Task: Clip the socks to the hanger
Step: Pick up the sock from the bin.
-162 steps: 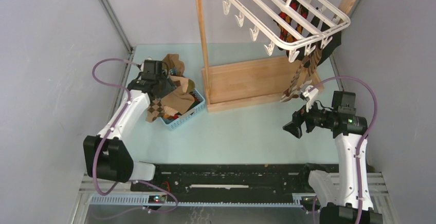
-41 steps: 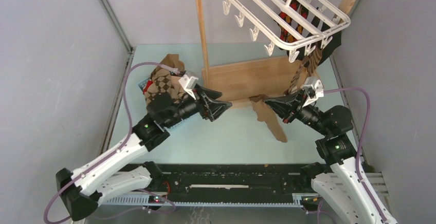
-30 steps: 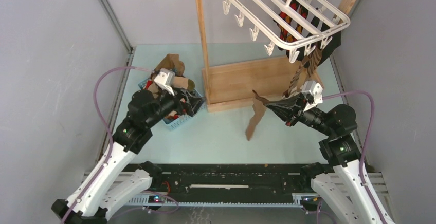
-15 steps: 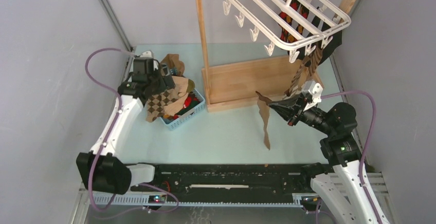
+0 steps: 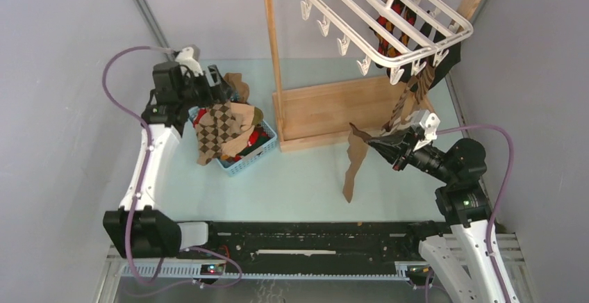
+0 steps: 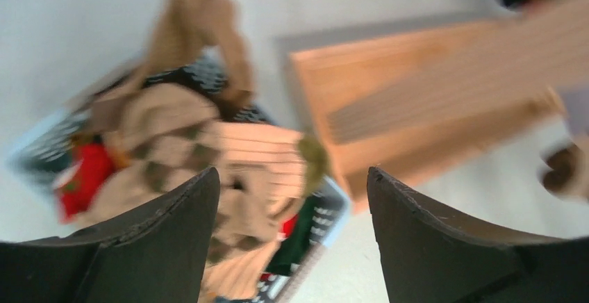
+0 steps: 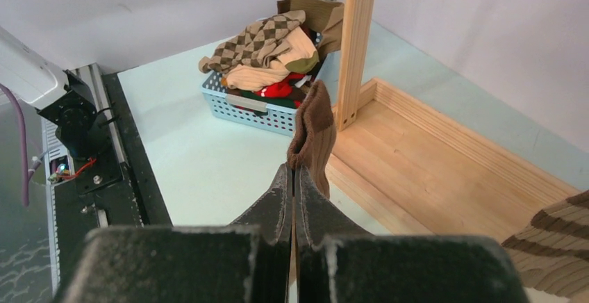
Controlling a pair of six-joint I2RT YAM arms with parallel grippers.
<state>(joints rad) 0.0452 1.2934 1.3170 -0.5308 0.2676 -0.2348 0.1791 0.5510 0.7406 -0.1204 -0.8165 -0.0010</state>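
left tool [image 6: 290, 178] high over the far-left corner, jaws spread wide, nothing between them. under it a blue basket [image 5: 244, 158] on the desk [image 5: 299, 185], heaped with loose socks [image 5: 224, 124], argyle one on top. wooden stand [image 5: 332, 108] mid-desk. tan sock [image 5: 355, 160] dangles in front of it, pinched at the cuff by the right tool [image 5: 380, 146], jaws fully closed on it. white hanger [image 5: 389, 25] above right: clipped socks [image 5: 415, 91] at its right end, left clips [image 5: 344, 44] bare. the sock looks light and limp and will likely swing and fold. best hold is the cuff, with an edge left proud for a clip to bite.
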